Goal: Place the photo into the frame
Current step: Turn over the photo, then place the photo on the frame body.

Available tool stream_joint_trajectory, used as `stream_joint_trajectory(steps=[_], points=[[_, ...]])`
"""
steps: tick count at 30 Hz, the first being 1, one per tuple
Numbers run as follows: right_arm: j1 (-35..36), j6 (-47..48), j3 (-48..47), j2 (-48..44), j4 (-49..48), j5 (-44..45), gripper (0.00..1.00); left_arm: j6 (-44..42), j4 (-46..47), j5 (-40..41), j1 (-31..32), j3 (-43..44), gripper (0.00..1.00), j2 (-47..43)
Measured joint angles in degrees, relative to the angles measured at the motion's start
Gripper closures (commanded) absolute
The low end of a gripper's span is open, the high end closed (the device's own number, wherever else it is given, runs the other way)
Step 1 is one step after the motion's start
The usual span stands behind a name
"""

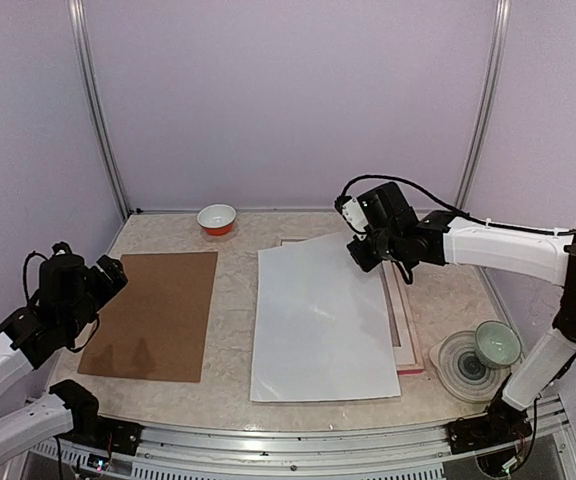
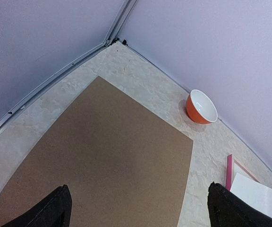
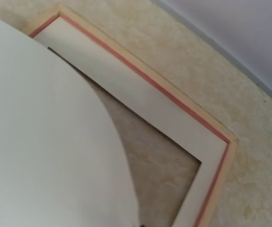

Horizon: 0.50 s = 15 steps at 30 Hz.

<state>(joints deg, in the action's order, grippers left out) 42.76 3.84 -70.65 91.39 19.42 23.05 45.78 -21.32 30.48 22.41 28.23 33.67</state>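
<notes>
The right end effector [image 1: 365,250] is pinched shut on the far right corner of the photo [image 1: 318,320], and that corner curls up off the frame [image 3: 148,75]. The left end effector [image 2: 138,210] stands wide apart with nothing in it, above the board [image 1: 153,315] toward the bench's left edge.

The photo lies white side up across the middle of the bench. Its near edge is close to the bench's near edge. Its right part covers most of the frame, and its left part rests on bare bench.

The nearest risk is at that near edge. With only one far corner held, a pull toward the right edge would probably swing the sheet rather than slide it. The near corners could then ride over the frame's near rail and stay outside the recess.

At the near right corner a green bowl [image 1: 496,343] sits on a plate [image 1: 458,368] just beside the frame. A low sweep of the right arm, or a nudged frame, could knock it.

Further back, the white mat [image 3: 140,101] sits loose-looking inside the frame. A dragged photo edge may catch its opening and pull it askew, or slip under it.

At the far end, the tight pinch on a bent corner could crease the print. A higher lift would let the sheet sag and fold. If the grip slips, the photo drops back skewed.
</notes>
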Motion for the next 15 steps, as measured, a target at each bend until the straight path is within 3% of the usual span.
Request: stream_joint_trajectory(steps=[15], points=[[-2.8, -2.1, -9.6, 13.5, -0.1, -0.9, 1.0, 0.3, -0.2, -1.0, 0.0, -1.6, 0.01, -0.7]])
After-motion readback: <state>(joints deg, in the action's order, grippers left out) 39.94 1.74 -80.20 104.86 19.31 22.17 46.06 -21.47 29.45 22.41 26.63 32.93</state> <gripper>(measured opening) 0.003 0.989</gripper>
